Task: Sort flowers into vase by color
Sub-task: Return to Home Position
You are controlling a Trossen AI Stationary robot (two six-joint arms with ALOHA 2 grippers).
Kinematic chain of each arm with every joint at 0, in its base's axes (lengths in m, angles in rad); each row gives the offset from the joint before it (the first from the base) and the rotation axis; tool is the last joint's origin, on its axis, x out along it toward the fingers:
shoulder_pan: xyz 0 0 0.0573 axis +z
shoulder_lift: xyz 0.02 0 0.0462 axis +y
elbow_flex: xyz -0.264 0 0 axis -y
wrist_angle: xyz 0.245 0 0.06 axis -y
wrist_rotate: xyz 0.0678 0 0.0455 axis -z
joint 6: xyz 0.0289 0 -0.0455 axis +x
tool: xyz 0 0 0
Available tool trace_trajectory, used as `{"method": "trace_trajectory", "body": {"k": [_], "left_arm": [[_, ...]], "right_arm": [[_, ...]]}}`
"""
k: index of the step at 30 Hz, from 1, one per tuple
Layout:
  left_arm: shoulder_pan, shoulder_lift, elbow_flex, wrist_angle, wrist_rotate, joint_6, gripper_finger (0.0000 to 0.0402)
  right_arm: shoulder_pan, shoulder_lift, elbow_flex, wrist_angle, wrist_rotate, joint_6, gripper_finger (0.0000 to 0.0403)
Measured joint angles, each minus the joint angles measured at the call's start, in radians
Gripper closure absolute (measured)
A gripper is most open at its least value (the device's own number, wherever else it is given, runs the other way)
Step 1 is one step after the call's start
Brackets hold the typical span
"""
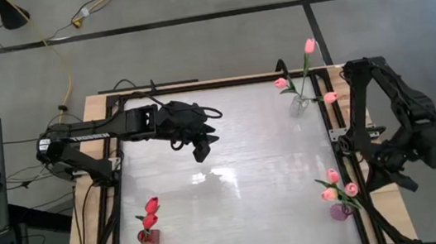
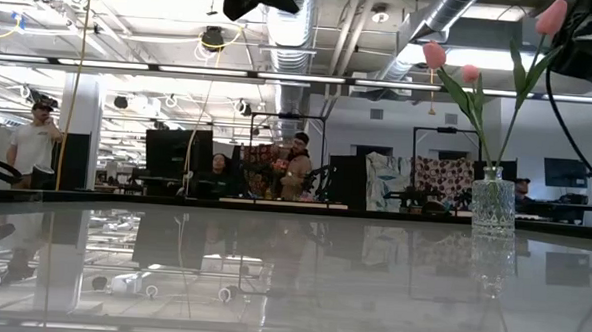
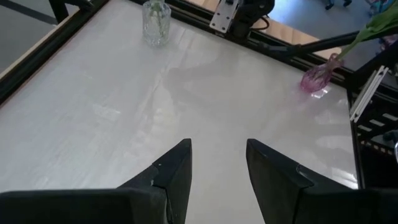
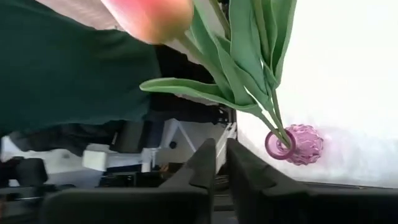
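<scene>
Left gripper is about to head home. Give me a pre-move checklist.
1. Left gripper empty, fingers open: ok.
2. Left gripper hangs above the bare middle of the table, apart from every vase: ok.
3. No loose flowers on the table: ok.
4. Red vase, pink vase and clear vase are upright with flowers in them: ok.
5. Red heads are in the red vase and pink heads in the pink vase: ok.
6. Right gripper sits at the table's right edge, close to the pink vase's flowers. Whether it touches them: cannot tell.
</scene>
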Motion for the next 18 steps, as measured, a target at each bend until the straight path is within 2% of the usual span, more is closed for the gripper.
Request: {"method": "trace_trajectory", "body": {"k": [4, 8, 13, 18], "left_arm": [[0.000, 0.000, 0.000, -0.008, -0.001, 0.013, 0.0262], [0.000, 0.000, 0.000, -0.008, -0.001, 0.019, 0.0262], [0.000, 0.000, 0.000, -0.006, -0.002, 0.040, 0.0262], [0.000, 0.000, 0.000, -0.006, -0.002, 0.048, 0.0262]], "right_arm": [[0.000, -0.017, 0.000, 0.048, 0.047, -0.019, 0.0387], [0.000, -0.028, 0.000, 0.146, 0.231, -0.122, 0.0381], [0.000, -0.056, 0.000, 0.260, 0.454, -0.373, 0.0387], [0.000, -0.078, 0.000, 0.394, 0.599, -0.632, 0.0387]]}}
